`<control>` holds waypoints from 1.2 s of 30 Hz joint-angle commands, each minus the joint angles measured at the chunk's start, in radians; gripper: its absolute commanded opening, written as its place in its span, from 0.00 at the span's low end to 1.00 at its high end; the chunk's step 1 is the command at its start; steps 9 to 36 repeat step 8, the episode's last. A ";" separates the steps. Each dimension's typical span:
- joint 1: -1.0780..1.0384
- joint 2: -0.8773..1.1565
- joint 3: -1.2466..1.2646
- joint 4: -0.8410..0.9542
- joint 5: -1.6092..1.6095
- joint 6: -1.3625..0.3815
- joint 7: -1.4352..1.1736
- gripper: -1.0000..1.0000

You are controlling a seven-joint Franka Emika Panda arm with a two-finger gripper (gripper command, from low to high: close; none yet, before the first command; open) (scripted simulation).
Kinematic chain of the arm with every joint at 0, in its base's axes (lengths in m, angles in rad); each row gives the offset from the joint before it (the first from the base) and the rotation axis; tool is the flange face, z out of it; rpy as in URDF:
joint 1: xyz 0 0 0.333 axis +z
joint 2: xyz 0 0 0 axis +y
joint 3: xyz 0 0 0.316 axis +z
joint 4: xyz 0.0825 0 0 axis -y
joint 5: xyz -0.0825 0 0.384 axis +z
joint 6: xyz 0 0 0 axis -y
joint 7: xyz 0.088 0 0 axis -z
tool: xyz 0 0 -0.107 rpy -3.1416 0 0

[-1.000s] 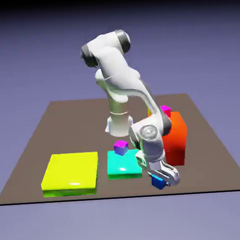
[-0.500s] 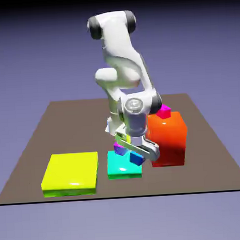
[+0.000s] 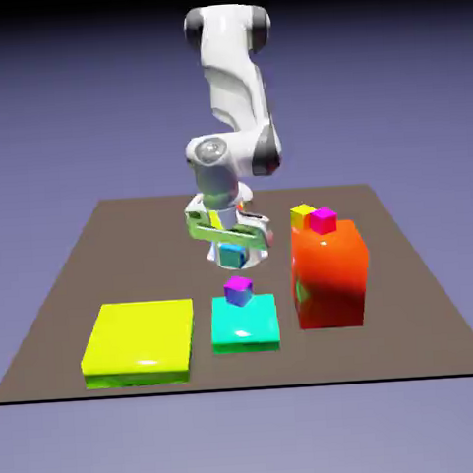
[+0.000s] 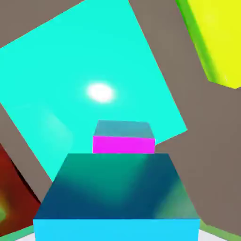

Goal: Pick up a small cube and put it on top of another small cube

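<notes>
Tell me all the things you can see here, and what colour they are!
Small blue cube: one, glossy blue, held in the air above the small cube on the turquoise block.
Small cube with magenta top: one, violet-blue sides, on the turquoise block.
Turquoise block: one, flat, middle front of the table.
Yellow-green slab: one, flat and wide, on the exterior view's left.
Red-orange block: one, tall, on the exterior view's right.
Yellow cube: one, small, on the red-orange block.
Pink-magenta cube: one, small, beside the yellow cube.
Table: one, brown.
Arm: one, white.
Gripper: one, shut on the small blue cube.
</notes>
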 commanded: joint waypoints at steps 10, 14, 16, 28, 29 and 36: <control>0.010 0.103 0.008 -0.051 0.019 0.154 -0.012 1.00; 0.010 0.103 0.008 -0.051 0.019 0.154 -0.012 1.00; 0.010 0.103 0.008 -0.051 0.019 0.154 -0.012 1.00; 0.010 0.103 0.008 -0.051 0.019 0.154 -0.012 1.00; 0.010 0.103 0.008 -0.051 0.019 0.154 -0.012 1.00; 0.010 0.103 0.008 -0.051 0.019 0.154 -0.012 1.00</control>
